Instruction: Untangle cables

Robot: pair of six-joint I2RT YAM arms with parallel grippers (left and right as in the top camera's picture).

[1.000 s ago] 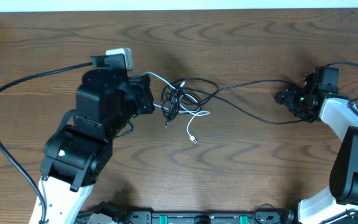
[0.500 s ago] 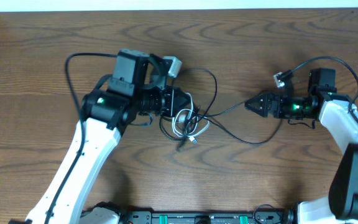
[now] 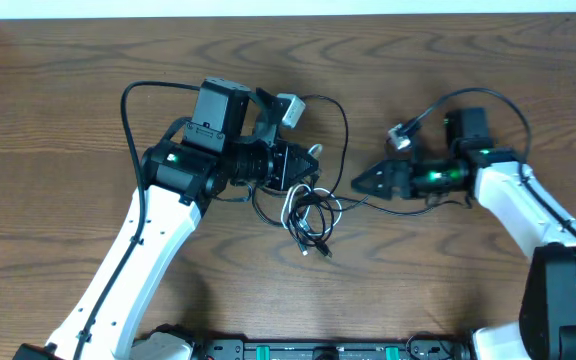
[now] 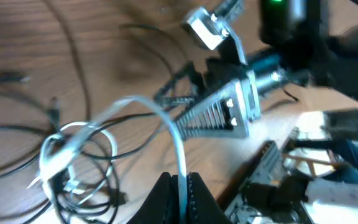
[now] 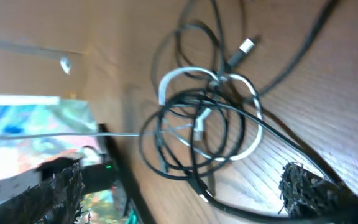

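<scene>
The left arm reaches from the lower left to the centre of the overhead view. The left gripper points right, its jaws pressed together on the white cable. The right arm comes from the lower right. The right gripper points left, jaws spread wide. The cables lie tangled on the table, just below and between both grippers.

Left arm reaches up from lower left, left gripper pointing right, jaws pinched on the white cable; right arm bends inward, right gripper pointing left, jaws wide.
</scene>
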